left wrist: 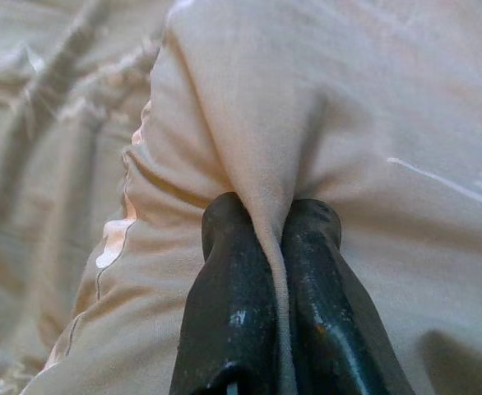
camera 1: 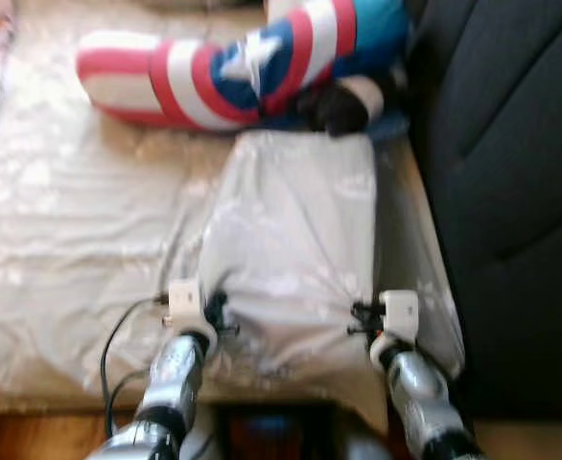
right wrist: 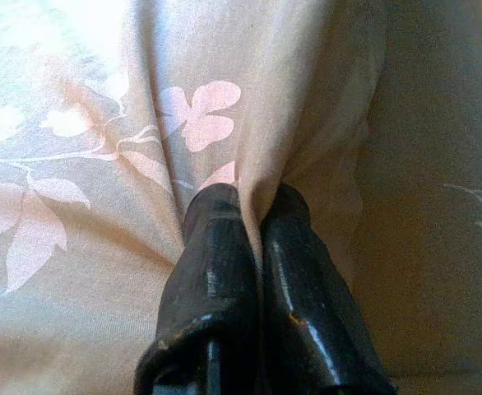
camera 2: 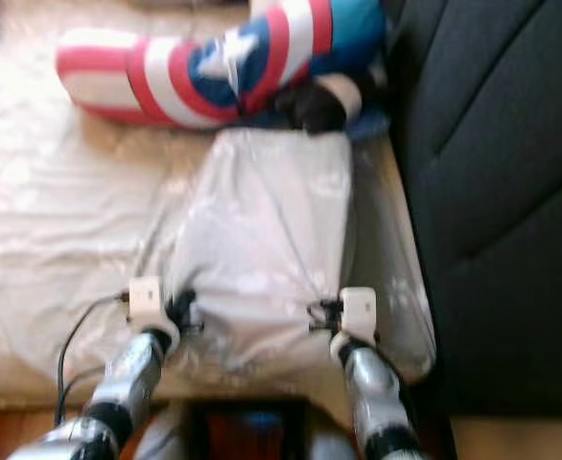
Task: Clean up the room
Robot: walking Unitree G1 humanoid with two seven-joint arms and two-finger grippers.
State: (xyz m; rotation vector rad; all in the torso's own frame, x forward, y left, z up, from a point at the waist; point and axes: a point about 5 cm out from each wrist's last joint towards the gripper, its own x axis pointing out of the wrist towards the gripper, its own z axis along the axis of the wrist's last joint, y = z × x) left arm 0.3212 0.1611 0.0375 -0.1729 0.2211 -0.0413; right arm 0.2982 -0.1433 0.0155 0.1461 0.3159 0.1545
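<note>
- Left eye view: a bed [camera 1: 60, 220] covered with a pale shiny sheet. A folded grey blanket [camera 1: 295, 240] lying on it, long way running away from the robot toward a round striped pillow [camera 1: 233, 67] in red, white and blue with a star.
- Left claw [camera 1: 216, 311] at the near left corner of the blanket, right claw [camera 1: 361, 318] at the near right corner. Both at the near edge, level with each other, blanket stretching straight ahead between them. Neither arm nearer than the other.
- A big dark headboard at the right end of the bed. A thin black cable [camera 1: 118, 345] hanging by the left arm.
- Right eye view: same scene, a bit blurry. A small dark lump [camera 2: 310, 107] touching the pillow at the far end of the blanket, too fuzzy to name.
- Left wrist view: two black fingers [left wrist: 233, 304] clenched tight on a thin ridge of soft cloth, pinched up between them. Smooth cloth, wrinkled into folds around the pinch.
- Right wrist view: black fingers [right wrist: 216, 280] squeezed together too, a fold of cloth gripped between them. Pale leaf and flower print on this cloth, soft and a little shiny.
- Likely next: lift or pull with both corners together, keeping the two claws even so the blanket stays flat.
</note>
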